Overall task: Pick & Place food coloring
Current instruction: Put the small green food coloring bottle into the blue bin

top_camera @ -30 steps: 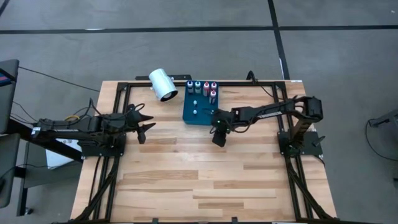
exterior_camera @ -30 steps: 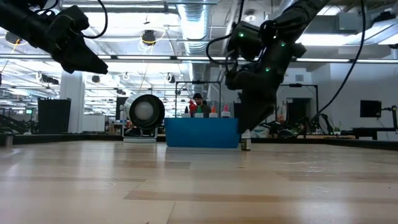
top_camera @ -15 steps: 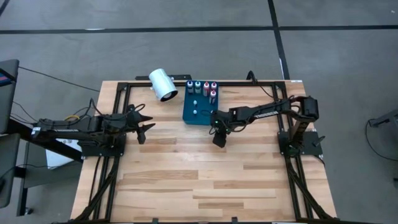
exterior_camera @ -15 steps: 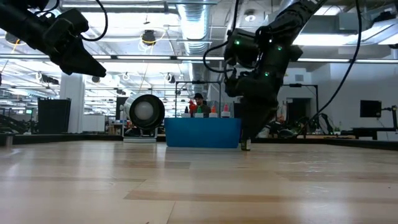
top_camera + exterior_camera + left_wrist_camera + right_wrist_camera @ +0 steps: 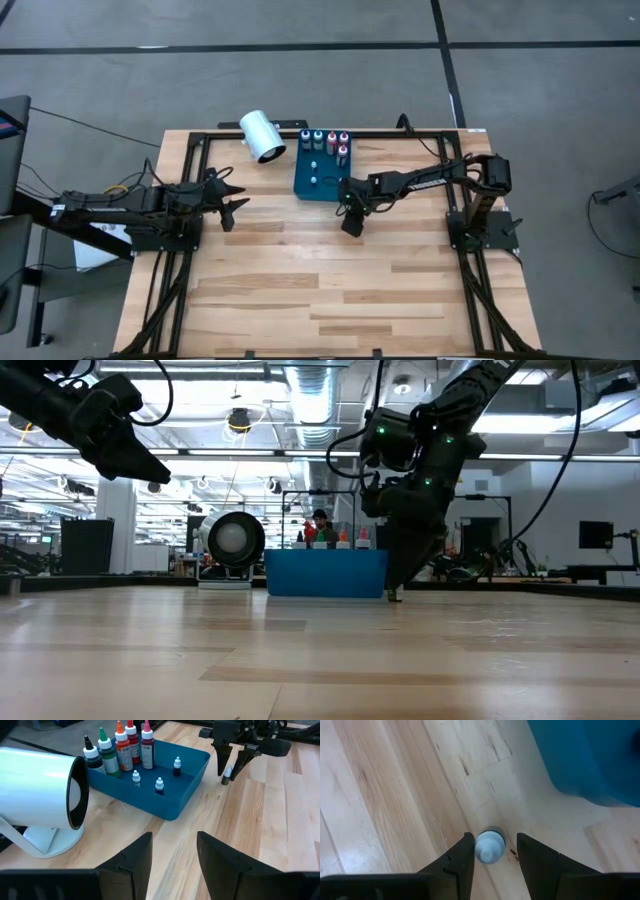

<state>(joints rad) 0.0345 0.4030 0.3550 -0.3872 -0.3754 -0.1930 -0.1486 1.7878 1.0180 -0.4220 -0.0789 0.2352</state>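
A tiny white-capped food coloring bottle (image 5: 490, 846) stands upright on the table just off the blue tray's (image 5: 303, 186) near right corner. It also shows in the left wrist view (image 5: 227, 774) and the low view (image 5: 395, 594). My right gripper (image 5: 352, 224) is open, points down, and has one finger on either side of this bottle. Several bigger bottles with coloured tops (image 5: 120, 747) and tiny white-capped ones (image 5: 159, 784) stand in the tray. My left gripper (image 5: 238, 205) is open and empty above the table's left part. My right gripper's fingers come from above and stand on either side of the small bottle's cap (image 5: 486, 851). One finger (image 5: 466, 854) lies close beside the cap, and I cannot tell whether it touches. The bottle stands on the table.
A large white cylinder (image 5: 262, 136) lies on its stand left of the tray at the far edge. Black frame rails (image 5: 180, 200) run along the table's left, right and far sides. Bare wood spreads across the near half of the table.
My right gripper has gone down over the small bottle beside the tray and shifted a little toward the table's left edge. Its fingers now reach down around the bottle's upper part. The bottle has stayed in place.
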